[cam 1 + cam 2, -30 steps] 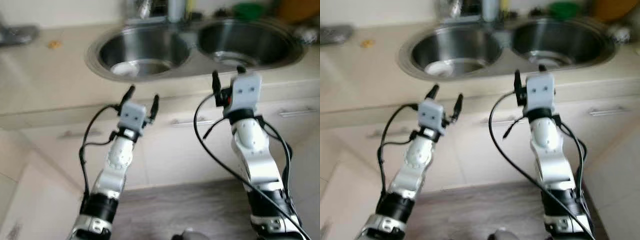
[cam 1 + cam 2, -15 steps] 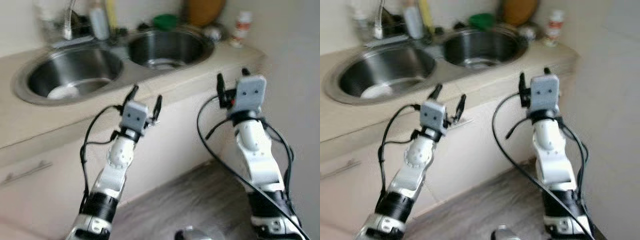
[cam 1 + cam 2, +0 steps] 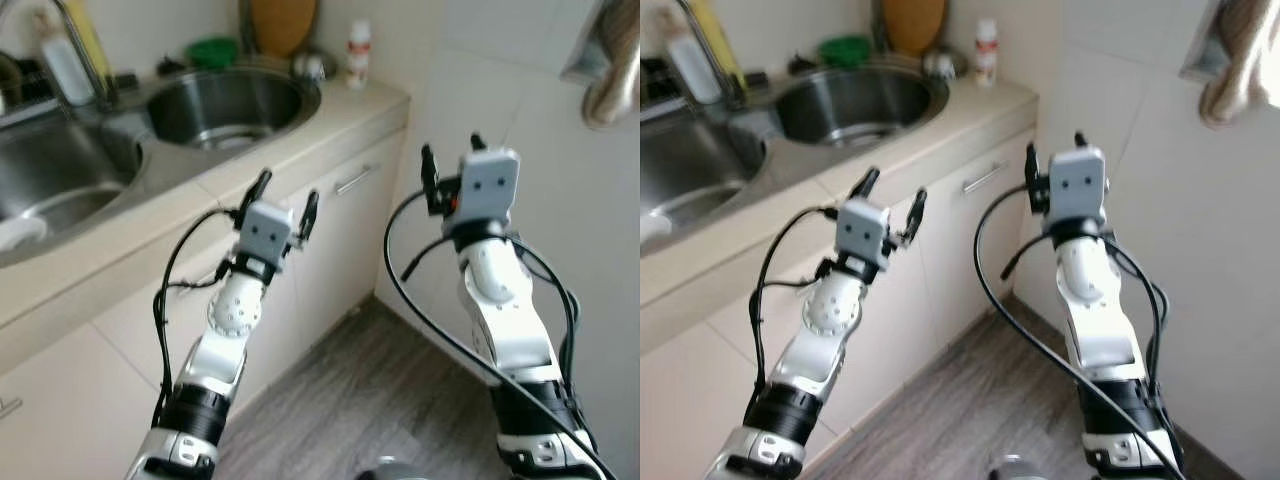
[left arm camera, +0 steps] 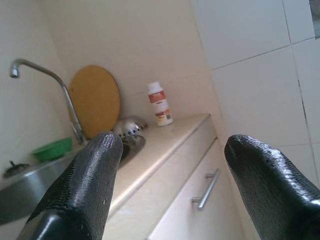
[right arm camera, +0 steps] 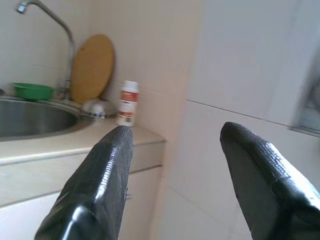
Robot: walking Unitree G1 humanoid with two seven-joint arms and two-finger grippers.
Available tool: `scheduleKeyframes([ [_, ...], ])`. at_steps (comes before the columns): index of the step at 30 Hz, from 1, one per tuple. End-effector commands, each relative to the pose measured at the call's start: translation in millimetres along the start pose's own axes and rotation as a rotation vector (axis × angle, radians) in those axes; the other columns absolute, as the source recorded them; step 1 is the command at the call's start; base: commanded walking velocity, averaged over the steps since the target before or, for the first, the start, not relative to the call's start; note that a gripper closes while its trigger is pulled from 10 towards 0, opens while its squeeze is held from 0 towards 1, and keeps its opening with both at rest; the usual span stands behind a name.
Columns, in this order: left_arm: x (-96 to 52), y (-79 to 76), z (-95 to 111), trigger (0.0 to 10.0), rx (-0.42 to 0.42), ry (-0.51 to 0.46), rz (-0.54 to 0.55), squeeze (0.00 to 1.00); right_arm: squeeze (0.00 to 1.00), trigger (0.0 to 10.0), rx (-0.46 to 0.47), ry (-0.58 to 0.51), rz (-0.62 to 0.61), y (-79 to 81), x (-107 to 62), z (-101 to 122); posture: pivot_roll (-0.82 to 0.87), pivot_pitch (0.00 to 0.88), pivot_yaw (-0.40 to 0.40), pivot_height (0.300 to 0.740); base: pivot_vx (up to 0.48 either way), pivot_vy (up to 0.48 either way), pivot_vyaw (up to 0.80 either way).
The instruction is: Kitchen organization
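Left gripper point(image 3: 284, 198): held raised in front of the cabinet, fingers parted wide, nothing gripped.
Right gripper point(image 3: 449, 160): raised before the tiled wall point(image 3: 500, 90), fingers spread apart, empty.
Sink point(image 3: 225, 105): seen at 11 o'clock, set in the counter point(image 3: 330, 125).
White bottle point(image 3: 358, 55): stood upright at 12 o'clock, at the counter's far end, beside the cutting board point(image 3: 282, 22).
Green bowl point(image 3: 212, 50): placed behind the sink.

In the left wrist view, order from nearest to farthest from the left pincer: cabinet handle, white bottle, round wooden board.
1. Cabinet handle, on the cupboard front just beyond the left pincer.
2. White bottle, at the counter's far end by the wall.
3. Round wooden board, leaning behind the sink.
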State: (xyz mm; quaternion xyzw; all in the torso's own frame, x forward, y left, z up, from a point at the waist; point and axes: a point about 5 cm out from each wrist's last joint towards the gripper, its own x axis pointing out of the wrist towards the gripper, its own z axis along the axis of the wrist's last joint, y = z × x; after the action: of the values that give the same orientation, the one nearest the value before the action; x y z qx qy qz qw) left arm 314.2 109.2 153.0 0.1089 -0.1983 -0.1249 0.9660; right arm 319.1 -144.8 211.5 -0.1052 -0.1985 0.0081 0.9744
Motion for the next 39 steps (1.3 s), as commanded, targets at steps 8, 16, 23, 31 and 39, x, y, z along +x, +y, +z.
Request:
scheduleKeyframes([
  [8,1.8,-8.7,2.5,10.0,0.022,-0.014,-0.038,0.0,0.0,10.0,-0.018,0.001,-0.015,-5.0,-1.4,-1.5,-0.18,0.0,0.04,0.74,0.0,0.268,-0.8],
  [16,2.5,-9.3,-0.9,10.0,-0.039,0.014,-0.019,0.0,0.0,10.0,-0.022,0.004,-0.017,-5.6,-1.6,-2.4,-0.18,0.0,0.041,0.74,0.0,-0.12,-0.8],
  [23,1.2,-8.4,2.0,10.0,0.012,-0.015,-0.032,0.0,0.0,10.0,-0.024,0.007,-0.024,-7.7,-1.9,-2.7,-0.18,0.0,0.04,0.74,0.0,0.137,-0.8],
  [31,0.8,-7.2,-0.3,10.0,-0.047,0.005,0.0,0.0,0.0,10.0,-0.027,0.007,-0.023,-8.3,-1.0,-2.7,-0.18,0.0,0.038,0.74,0.0,-0.24,-0.8],
  [39,1.7,-9.9,-0.6,10.0,0.028,0.007,-0.034,0.0,0.0,10.0,-0.033,0.007,-0.021,-8.3,-0.3,-3.2,-0.18,0.0,0.039,0.74,0.0,0.097,-0.8],
])
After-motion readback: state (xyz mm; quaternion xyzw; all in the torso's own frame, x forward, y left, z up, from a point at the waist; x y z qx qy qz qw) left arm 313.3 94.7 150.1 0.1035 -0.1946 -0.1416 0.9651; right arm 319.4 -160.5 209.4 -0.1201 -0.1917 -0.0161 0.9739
